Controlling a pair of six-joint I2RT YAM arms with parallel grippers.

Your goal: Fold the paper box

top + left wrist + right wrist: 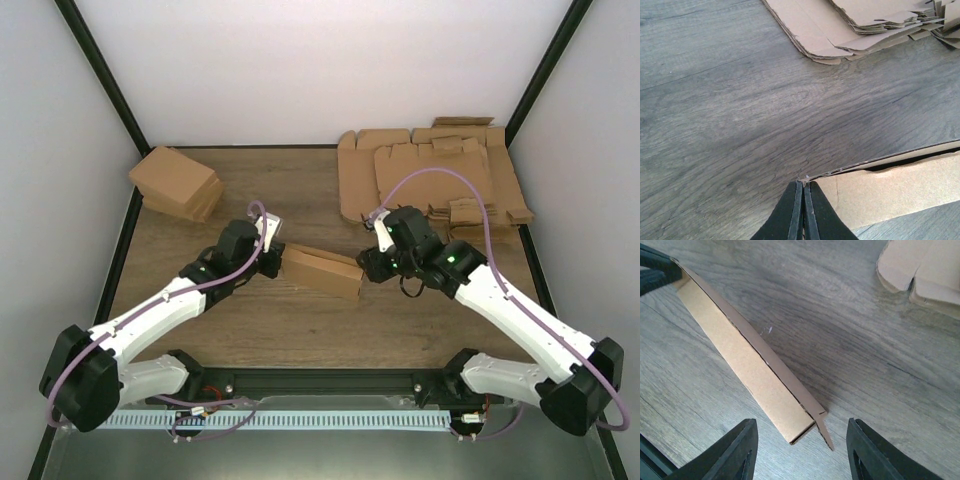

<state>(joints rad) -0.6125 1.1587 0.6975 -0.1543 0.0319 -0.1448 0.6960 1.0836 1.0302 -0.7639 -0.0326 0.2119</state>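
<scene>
paper box (322, 271) partly folded at mid-surface (300, 190), pinched at one end

the paper box lies between the two arms as a long, partly folded sleeve. the left tool (803, 200) is clenched on its left corner edge. the right tool (802, 440) is released, its fingers straddling the box's other end without touching. flat cardboard sheets (430, 170) lie far right.

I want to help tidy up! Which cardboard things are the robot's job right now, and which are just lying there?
Job: the paper box, left jaws pinching one end, right jaws open around the other.
Lying about: the pile of flat cardboard sheets at the far right; the pile of folded cartons at the far left.
</scene>
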